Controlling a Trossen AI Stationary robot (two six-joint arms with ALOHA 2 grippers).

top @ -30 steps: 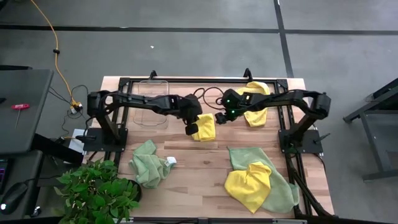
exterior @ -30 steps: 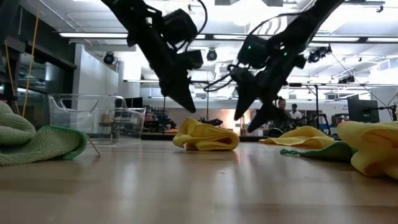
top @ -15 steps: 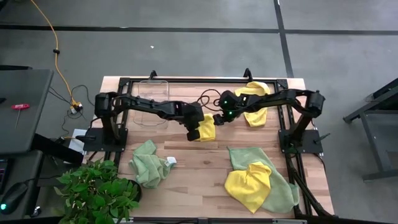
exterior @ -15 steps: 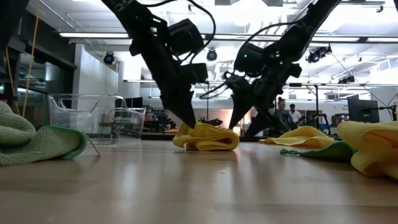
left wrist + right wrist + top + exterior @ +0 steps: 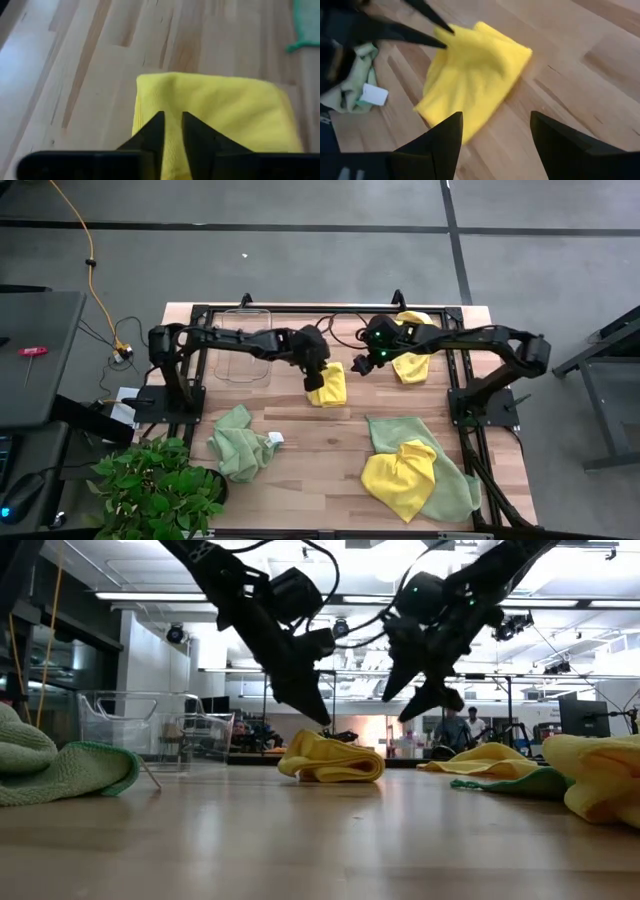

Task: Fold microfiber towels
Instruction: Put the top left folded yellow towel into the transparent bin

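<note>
Yellow folded towel (image 5: 329, 384) lies mid-table, far of centre.
Your left gripper (image 5: 322, 720) hangs just above its far-left edge, fingers narrowly parted, holding nothing; your right gripper (image 5: 495, 131), fingers wide, hovers just right. White tag (image 5: 375, 93) on the green towel (image 5: 238, 442) is unreadable; bare wood lies nearside.

Folded towel (image 5: 329, 385) mid-table, between left gripper (image 5: 314, 376) and right gripper (image 5: 360, 366).

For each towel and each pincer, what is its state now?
Centre yellow towel: folded.
Back yellow towel: crumpled.
Front yellow towel: crumpled, on a green towel.
Left green towel: crumpled.
Left pincer: slightly open over the centre towel.
Right pincer: open, empty.
</note>
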